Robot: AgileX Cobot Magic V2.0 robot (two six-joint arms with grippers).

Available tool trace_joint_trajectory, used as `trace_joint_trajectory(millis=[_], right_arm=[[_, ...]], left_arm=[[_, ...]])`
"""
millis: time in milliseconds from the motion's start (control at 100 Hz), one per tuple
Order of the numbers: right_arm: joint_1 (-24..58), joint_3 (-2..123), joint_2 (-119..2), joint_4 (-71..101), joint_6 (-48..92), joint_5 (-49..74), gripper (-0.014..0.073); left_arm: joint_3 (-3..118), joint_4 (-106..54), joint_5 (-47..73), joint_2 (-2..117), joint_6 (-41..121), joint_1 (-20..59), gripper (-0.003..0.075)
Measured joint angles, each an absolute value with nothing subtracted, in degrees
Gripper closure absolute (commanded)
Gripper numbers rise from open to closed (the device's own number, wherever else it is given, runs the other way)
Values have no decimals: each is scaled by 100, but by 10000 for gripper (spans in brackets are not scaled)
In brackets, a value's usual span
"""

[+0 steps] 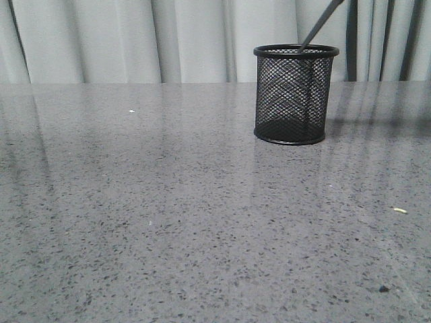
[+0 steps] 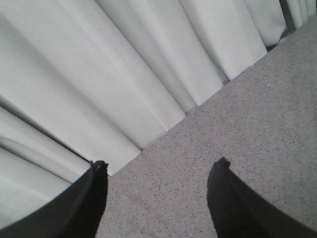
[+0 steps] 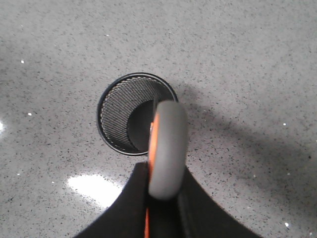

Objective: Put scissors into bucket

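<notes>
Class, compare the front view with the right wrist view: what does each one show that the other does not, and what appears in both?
Only the front view shows the curtain behind the table and the bucket's see-through side. Only the right wrist view shows the right pincer shut on the scissors' orange-lined handle, and the bucket's inside from above. Both share the bucket, the scissors reaching into its mouth, and the grey speckled table.
</notes>
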State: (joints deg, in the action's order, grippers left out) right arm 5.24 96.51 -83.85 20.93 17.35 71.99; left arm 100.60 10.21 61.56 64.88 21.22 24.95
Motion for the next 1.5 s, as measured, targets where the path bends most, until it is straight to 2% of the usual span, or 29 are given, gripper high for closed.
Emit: trace_joint_trajectory(millis=[330,570,670,820,890,1170,1240,1300,1360,1370,1400,1420,1430,1440,1450,1500], right_arm=[[1036,9677,-8848,1873,1726,7212,649],[1066,9688,-9236,1827,1713,7212,634],[1066,9688,-9304,1820,1713,7212,522],[1066,9700,-9326,1820,1713,7201,222],[1066,9776,-9326,1802,1713,7200,165],[1066,10672,-9221,1350,1450,7200,169],[1066,10902,-9077,1160,1253,7200,172],[1066,10999,-8894,1075,1129,7200,198],[1066,11038,-8707,1046,1073,7214,267],[1066,11036,-8661,1046,1054,7214,278],[1066,11036,-8569,1046,1050,7214,338],[1066,11036,-8500,1046,1047,7214,381],[1066,11036,-8478,1057,1036,7214,396],[1066,11036,-8433,1058,1037,7214,411],[1066,11036,-8411,1070,1037,7202,442],[1066,11036,-8263,1114,1026,7145,561]], left_arm=[[10060,957,6156,6488,2122,2495,309],[10060,949,6156,6488,2122,2495,309],[10060,946,6156,6488,2122,2495,309],[10060,914,6156,6488,2122,2495,309],[10060,906,6156,6488,2122,2495,309],[10061,807,6248,6488,2122,2485,323],[10061,798,6312,6488,2122,2485,360],[10061,772,6355,6488,2122,2485,428],[10061,717,6364,6488,2120,2485,519],[10061,716,6368,6488,2120,2485,559],[10061,659,6368,6488,2120,2485,603],[10061,623,6368,6488,2110,2485,667],[10061,613,6368,6488,2110,2485,667],[10061,591,6368,6488,2110,2485,718],[10061,581,6368,6488,2110,2485,734],[10061,516,6377,6488,2110,2485,740]])
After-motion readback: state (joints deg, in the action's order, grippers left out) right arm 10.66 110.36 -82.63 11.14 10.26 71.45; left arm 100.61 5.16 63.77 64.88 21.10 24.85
